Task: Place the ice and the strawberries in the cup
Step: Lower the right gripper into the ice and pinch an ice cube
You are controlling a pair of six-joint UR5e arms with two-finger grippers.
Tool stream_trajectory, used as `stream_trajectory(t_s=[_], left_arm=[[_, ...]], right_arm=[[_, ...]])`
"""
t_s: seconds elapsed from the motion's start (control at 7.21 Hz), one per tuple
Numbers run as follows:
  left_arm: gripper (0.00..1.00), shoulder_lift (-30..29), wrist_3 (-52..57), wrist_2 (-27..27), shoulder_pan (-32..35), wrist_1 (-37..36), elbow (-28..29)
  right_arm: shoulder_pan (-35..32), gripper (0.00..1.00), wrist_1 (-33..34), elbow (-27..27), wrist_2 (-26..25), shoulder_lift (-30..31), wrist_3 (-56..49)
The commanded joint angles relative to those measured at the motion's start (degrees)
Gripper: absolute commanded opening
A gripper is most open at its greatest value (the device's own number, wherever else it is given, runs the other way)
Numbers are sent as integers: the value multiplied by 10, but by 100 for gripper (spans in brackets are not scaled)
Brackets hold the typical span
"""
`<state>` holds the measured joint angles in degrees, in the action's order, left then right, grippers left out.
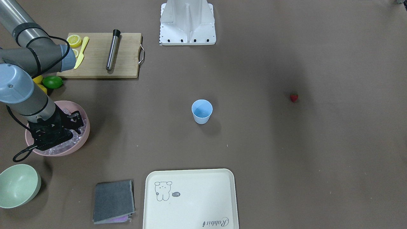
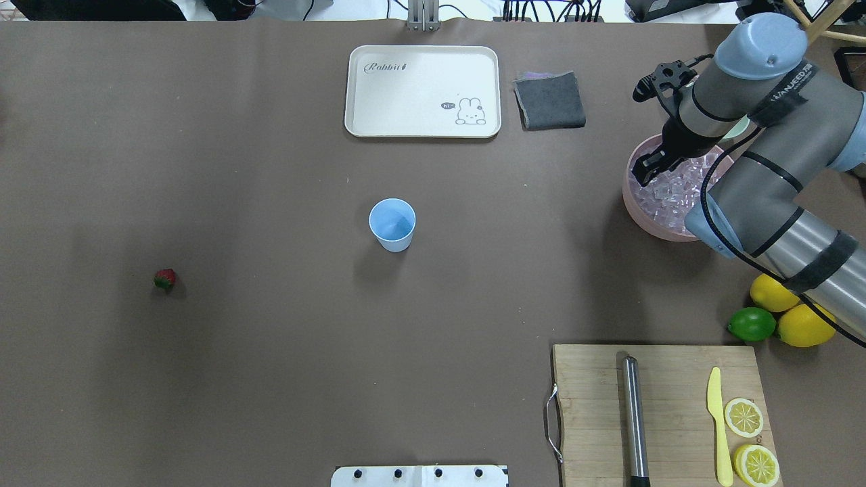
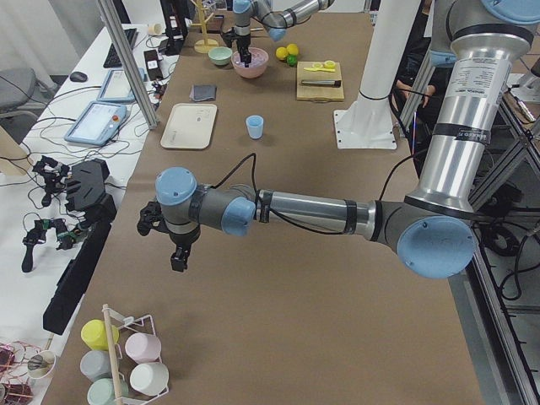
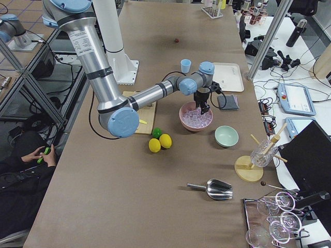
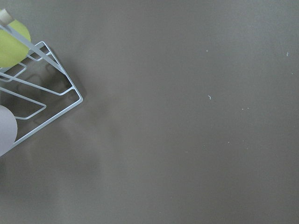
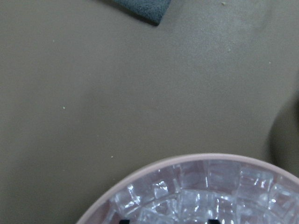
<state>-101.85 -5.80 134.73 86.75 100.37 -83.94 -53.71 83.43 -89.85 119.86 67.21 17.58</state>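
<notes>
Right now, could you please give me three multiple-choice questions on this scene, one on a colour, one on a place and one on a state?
1. What colour is the bowl that holds the ice?
A. Green. B. White. C. Pink.
2. Where does the strawberry lie?
A. On the table, well apart from the cup. B. Inside the cup. C. In the bowl.
3. What state is the cup in?
A. Tipped over. B. Upright and empty. C. Upright and full of ice.

Answers:
1 C: the clear cubes sit inside a pink wall.
2 A: the berry sits alone on the bare table.
3 B: from above, only the cup's blue inside shows.
</notes>
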Motion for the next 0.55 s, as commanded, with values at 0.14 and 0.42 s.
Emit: stream_trajectory(t_s=[0.14,0.42], left_arm=[[98,-4,0,0,0,-1,0],[98,-7,0,0,0,-1,0]], right_arm=[[0,5,2,0,-3,1,-1],[-5,0,3,-1,-2,0,-1]])
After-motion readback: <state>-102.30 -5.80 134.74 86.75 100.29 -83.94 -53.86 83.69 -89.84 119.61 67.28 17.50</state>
